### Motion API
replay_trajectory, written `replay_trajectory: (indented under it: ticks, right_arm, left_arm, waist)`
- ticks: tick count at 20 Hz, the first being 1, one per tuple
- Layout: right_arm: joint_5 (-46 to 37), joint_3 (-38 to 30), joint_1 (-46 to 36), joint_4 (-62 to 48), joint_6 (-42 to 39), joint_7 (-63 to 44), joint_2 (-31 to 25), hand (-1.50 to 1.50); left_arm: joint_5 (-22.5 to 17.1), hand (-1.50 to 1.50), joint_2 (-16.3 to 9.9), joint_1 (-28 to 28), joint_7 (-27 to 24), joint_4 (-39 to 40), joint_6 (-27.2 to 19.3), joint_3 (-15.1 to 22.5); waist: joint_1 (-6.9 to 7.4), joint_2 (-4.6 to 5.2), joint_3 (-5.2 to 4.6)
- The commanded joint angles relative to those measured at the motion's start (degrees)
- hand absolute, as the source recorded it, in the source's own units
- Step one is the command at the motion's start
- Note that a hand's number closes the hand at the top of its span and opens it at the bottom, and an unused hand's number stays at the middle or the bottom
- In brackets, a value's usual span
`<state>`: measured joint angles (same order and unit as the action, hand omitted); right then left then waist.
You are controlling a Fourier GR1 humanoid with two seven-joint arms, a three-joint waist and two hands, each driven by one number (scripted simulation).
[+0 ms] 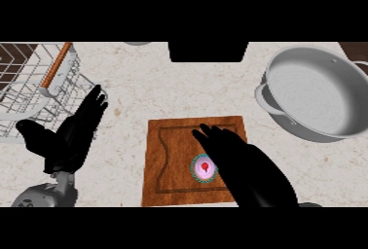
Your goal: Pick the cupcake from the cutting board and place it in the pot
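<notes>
Your cupcake sits on the cutting board, toward the board's near right part, with a teal wrapper rim, pale frosting and a small red topping at the centre. Your right hand hovers over the board with its fingers straight and spread, holding nothing, and it covers the cupcake's right edge from this view; whether it touches the cupcake cannot be told. Expect the cupcake to be light, soft on top and easily squashed or tipped, so the frosting is a poor place to press. You would likely do best to curl fingers and thumb round the wrapper's sides, low on the base, and keep it upright on the way. The pot stands on the table well beyond the board, up and to its right, mouth open. Your left hand rests left of the board, fingers straight, beside the wire rack.
</notes>
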<state>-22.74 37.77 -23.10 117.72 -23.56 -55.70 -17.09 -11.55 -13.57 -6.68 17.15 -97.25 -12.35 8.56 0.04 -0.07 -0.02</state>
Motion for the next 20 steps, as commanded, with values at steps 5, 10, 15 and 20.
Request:
replay_trajectory:
  ticks: [5, 10, 15, 20]
  right_arm:
    - [-5.94, 0.67, -0.07, -5.76, -1.27, -5.47, 7.05, -1.5]
    - [-10.19, 3.45, -1.19, -11.88, -1.69, -8.15, 10.66, -1.5]
    - [-9.65, -2.96, -2.26, -17.07, -4.87, -0.44, 9.03, -1.5]
    - [-14.9, 2.76, 0.55, -18.18, -5.74, -3.18, 12.05, -1.5]
  left_arm:
    - [2.07, 0.0, 1.77, 0.38, -2.33, 2.63, 1.14, -0.4]
    - [3.79, 0.0, 3.3, -3.98, 0.02, 4.59, -0.58, -0.01]
    - [3.15, 0.0, 3.24, -2.37, 2.92, 0.46, 0.35, -0.66]
    - [3.61, 0.0, 2.89, 0.5, -1.19, 0.49, 2.48, -1.62]
  waist:
    - [0.03, 0.06, -0.01]
    - [-0.13, 0.1, -0.02]
    - [0.11, 0.09, 0.02]
    - [0.07, 0.0, 0.0]
